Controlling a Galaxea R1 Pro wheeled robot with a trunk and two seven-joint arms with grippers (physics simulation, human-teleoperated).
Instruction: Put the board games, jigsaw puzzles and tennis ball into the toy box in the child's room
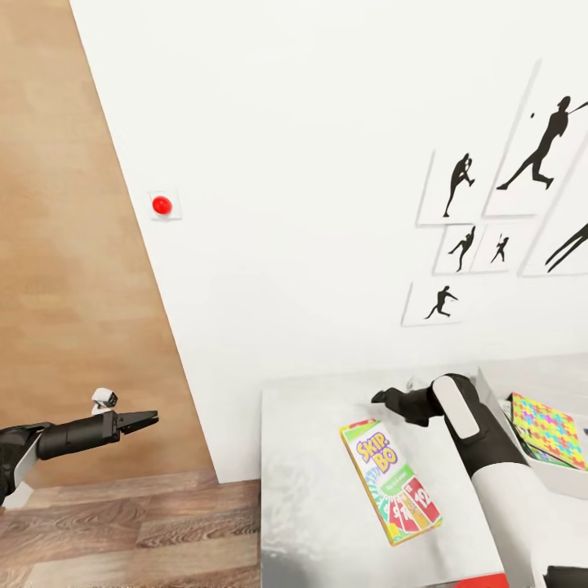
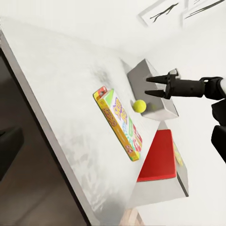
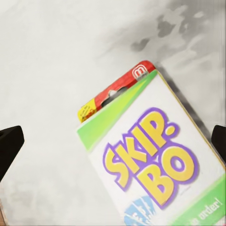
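The long board game (image 1: 390, 481) — "SKIP-BO" in yellow letters outlined in purple — lies flat on the pale table (image 1: 310, 490), beside the toy box (image 1: 563, 478) holding a mosaic jigsaw puzzle (image 1: 549, 428). The right gripper (image 2: 157, 86) hangs over the table with fingers apart and empty; the left gripper (image 1: 147, 420) — off the table's side — has its fingers apart too.

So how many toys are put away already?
Done: one jigsaw puzzle lies in the toy box. In hand: nothing is grabbed yet; the right gripper hovers open over the Skip-Bo game, which lies flat on the table. Left: Skip-Bo and the tennis ball beside it, which looks to be outside the box. I can't judge the other games from here.
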